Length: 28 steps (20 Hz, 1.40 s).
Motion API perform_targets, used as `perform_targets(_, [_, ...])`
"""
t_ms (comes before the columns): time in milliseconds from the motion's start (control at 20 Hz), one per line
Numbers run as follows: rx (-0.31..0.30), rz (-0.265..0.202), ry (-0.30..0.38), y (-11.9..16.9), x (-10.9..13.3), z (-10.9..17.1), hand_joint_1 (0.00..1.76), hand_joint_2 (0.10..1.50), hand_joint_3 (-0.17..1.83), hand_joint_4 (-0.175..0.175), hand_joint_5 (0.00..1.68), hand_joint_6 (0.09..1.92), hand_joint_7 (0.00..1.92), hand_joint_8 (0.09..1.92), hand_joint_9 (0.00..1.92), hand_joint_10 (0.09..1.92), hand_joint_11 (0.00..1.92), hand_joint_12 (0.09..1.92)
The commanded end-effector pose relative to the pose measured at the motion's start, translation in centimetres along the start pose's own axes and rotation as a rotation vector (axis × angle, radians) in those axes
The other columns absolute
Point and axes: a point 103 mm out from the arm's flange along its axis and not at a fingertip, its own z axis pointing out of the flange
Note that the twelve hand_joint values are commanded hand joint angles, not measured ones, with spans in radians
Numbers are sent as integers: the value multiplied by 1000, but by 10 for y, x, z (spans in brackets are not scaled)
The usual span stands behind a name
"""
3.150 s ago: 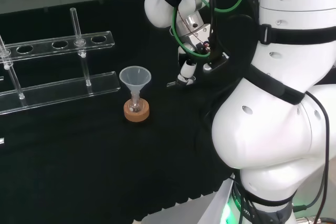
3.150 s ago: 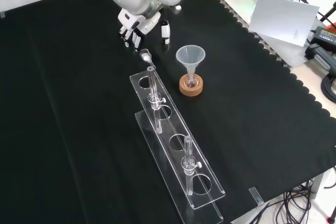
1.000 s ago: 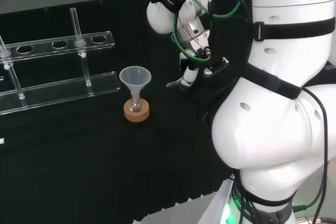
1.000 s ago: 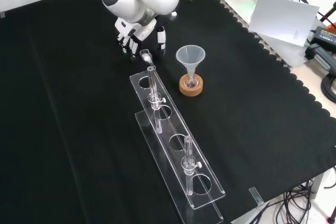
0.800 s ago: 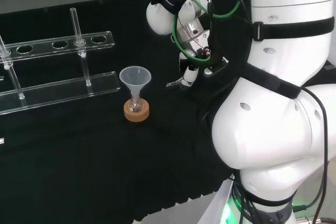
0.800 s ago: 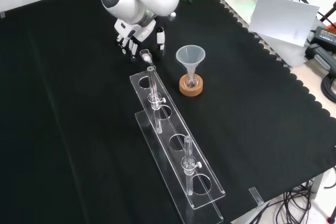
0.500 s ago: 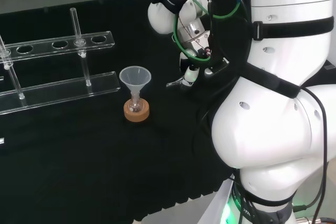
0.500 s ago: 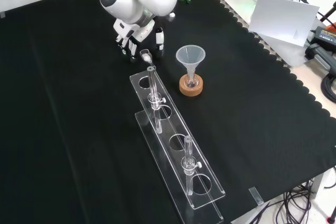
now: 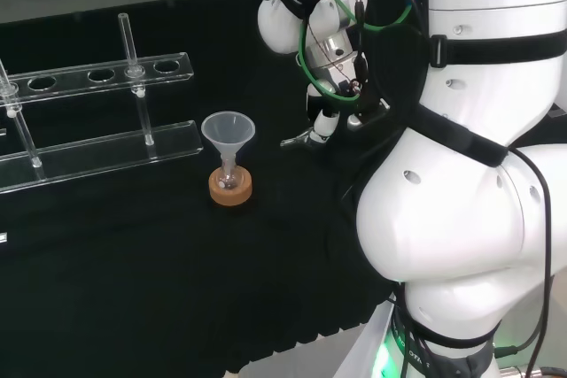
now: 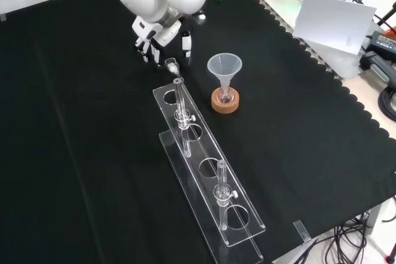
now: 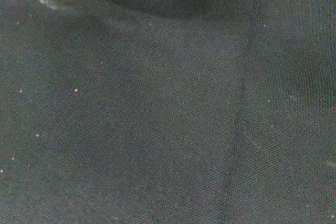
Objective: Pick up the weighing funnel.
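Note:
The weighing funnel (image 10: 171,64), a small clear scoop with a short stem, lies on the black cloth just beyond the end of the tube rack. In the head view the weighing funnel (image 9: 298,140) lies to the right of the big funnel. The hand (image 10: 156,34) hangs over it from the far side, its fingers (image 10: 145,51) pointing down at one side and its thumb (image 10: 185,43) at the other. The fingers look straight and apart, so the hand is open and holds nothing. In the head view the hand (image 9: 324,119) reaches down to the scoop's right end.
The big funnel (image 10: 223,66) stands in a small flask on a cork ring (image 10: 224,102), to the right of the scoop in the front view. A clear tube rack (image 10: 207,174) with upright tubes runs toward the front edge. The wrist view shows black cloth.
The arm's wrist has swung slightly; in the front view the hand has drifted a little down and left. The weighing funnel has stayed in place on the cloth.

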Motion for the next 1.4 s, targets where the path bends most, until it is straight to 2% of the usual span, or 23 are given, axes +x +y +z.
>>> perform_targets(50, [-11, 1, 9, -1, -1, 1, 806, 781, 58, 99, 802, 444, 1034, 349, 487, 489, 0, 1436])
perform_targets(500, [6, -20, 13, -1, 8, 8, 804, 772, 57, 93, 771, 455, 1012, 339, 489, 488, 0, 1439])
perform_targets(850, [-25, 28, 45, 0, 11, 9, 823, 765, 77, 97, 780, 545, 1044, 359, 536, 496, 0, 1473])
perform_targets(950, [-33, 28, 15, 0, 15, 8, 828, 763, 87, 104, 806, 563, 1078, 367, 574, 497, 0, 1503])
perform_targets(1100, [-37, 37, 35, -1, 18, 13, 832, 762, 94, 110, 833, 577, 1107, 375, 605, 499, 0, 1519])
perform_targets(1200, [-34, 71, 41, -1, 21, 14, 833, 754, 113, 113, 852, 579, 1138, 377, 629, 480, 0, 1528])
perform_targets(1400, [-35, 86, 71, -2, 26, 16, 833, 750, 128, 118, 873, 584, 1163, 382, 654, 471, 0, 1533])
